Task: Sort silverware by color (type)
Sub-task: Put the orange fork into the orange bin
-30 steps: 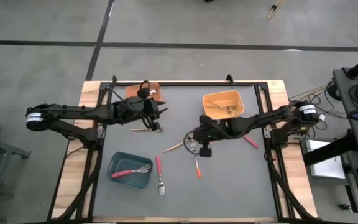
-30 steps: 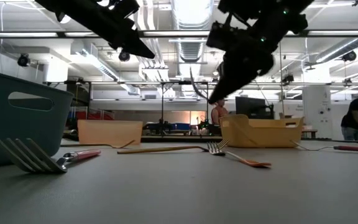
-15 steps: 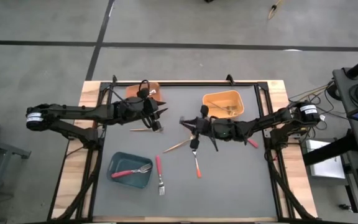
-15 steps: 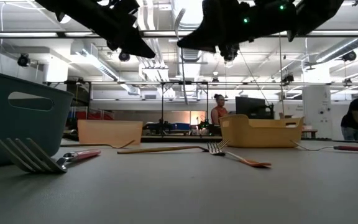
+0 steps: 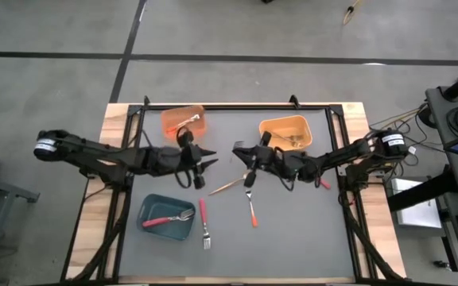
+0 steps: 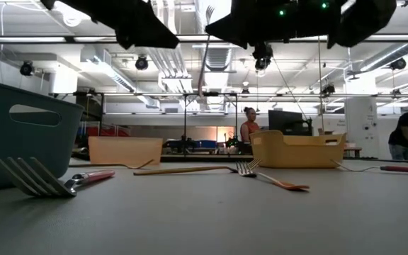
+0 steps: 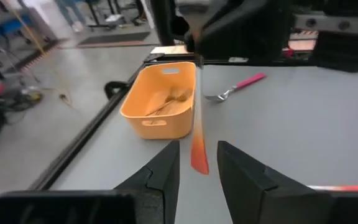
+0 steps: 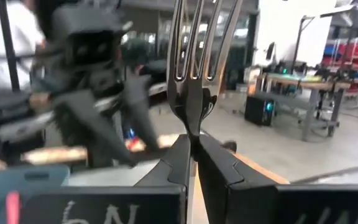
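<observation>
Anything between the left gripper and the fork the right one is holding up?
Nothing visible. The right gripper is shut on the fork, tines up. In the left wrist view the orange handle's end shows in the gap between the left gripper's open fingers.

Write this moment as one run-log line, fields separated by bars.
right gripper: shut on orange fork, lifted mid-table | left gripper: open, facing fork handle | phase: handover
</observation>
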Controlling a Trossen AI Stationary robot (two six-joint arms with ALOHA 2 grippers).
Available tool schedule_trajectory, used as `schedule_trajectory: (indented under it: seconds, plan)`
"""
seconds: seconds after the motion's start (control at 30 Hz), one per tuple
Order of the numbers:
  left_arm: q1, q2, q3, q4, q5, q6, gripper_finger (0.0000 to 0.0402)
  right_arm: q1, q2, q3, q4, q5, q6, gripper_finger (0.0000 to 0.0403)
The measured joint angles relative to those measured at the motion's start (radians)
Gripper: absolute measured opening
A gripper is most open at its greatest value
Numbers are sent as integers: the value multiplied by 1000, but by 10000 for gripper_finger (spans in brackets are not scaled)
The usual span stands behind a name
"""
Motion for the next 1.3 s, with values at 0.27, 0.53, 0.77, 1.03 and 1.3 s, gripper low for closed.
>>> schedule_trajectory:
  seconds: [0.27, 0.53, 0.77, 1.03, 1.3]
  plan:
    - [-83, 28, -2, 31, -131, -32, 89, 2, 179, -20, 371, 78, 18, 11]
    - [-83, 81, -2, 56, -131, -78, 139, 2, 320, 98, 408, 77, -14, 11]
    - [-89, 115, -2, 53, -316, -93, 196, 2, 355, 147, 407, 70, -35, 11]
    - [-73, 162, -2, 104, -366, -74, 203, 2, 353, 175, 401, 16, -24, 11]
    - [-74, 201, -2, 188, -388, -22, 155, 2, 352, 181, 395, 14, -24, 11]
